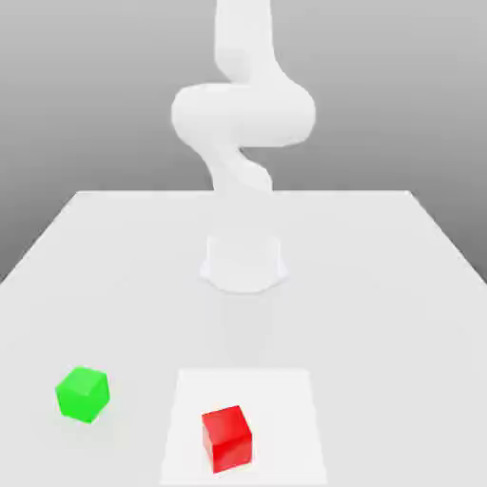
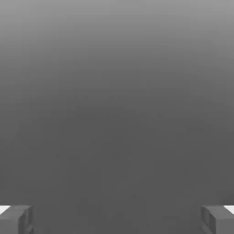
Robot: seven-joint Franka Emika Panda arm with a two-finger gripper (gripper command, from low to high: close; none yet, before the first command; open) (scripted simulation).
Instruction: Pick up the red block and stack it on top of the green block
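The red block [image 1: 226, 438] is a small cube resting on the white table [image 1: 380, 285] near its front edge, about midway across. The green block [image 1: 83, 393] is a cube of the same size, sitting apart from it toward the exterior view's left and slightly farther back. In the hand view my gripper [image 2: 117, 220] is open, with its two grey fingertips [image 2: 16, 219] set wide apart and nothing between them. Behind them is plain grey background.
The white arm [image 1: 243, 114] rises from its round base [image 1: 244, 262] at the table's middle and runs up out of the picture. A brighter square patch [image 1: 285, 399] on the table lies under the red block.
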